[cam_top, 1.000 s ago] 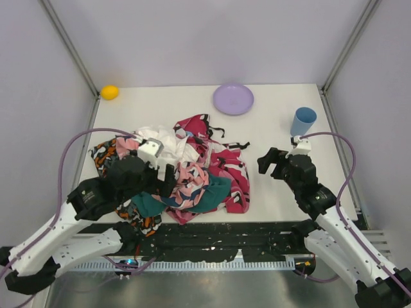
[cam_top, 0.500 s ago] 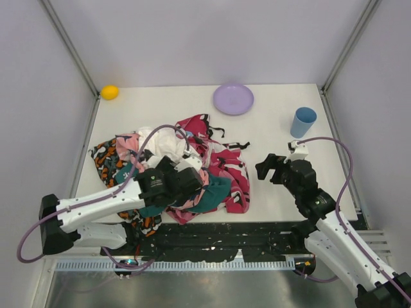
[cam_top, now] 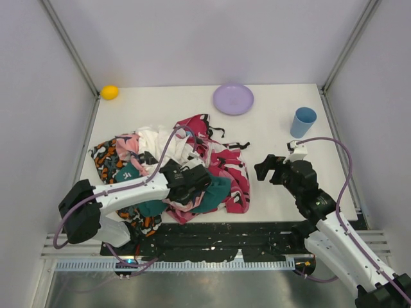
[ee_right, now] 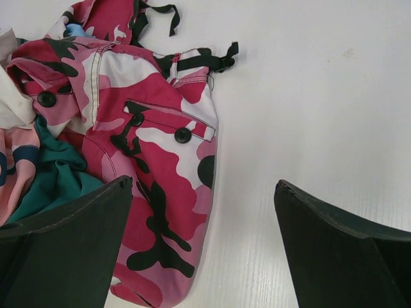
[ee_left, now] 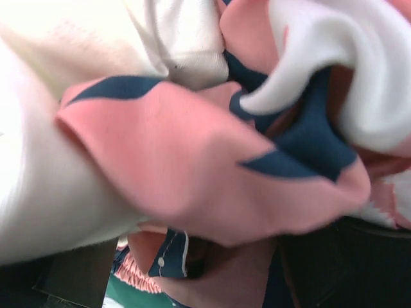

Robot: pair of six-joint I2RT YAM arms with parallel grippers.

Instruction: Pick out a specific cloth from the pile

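Sky-blue fabric barely shows. The cloth [ee_right: 76,29] is only a small patch at the far edge of the pile [cam_top: 226,176], tucked among pink camouflage folds (from overhead I cannot pick it out). The left gripper [cam_top: 194,180] sits buried in the near middle of the pile, jaws spread wide. Pink, navy and white folds bulge between its fingers [ee_left: 340,269]. The right gripper [cam_top: 264,168] hovers just right of the pile over the bare table [cam_top: 276,102], its jaws also spread wide, with nothing between them. Beyond the pile lie a lilac plate [cam_top: 233,99], a blue cup [cam_top: 303,121] off to the right, and a yellow ball [cam_top: 110,92] off to the left.
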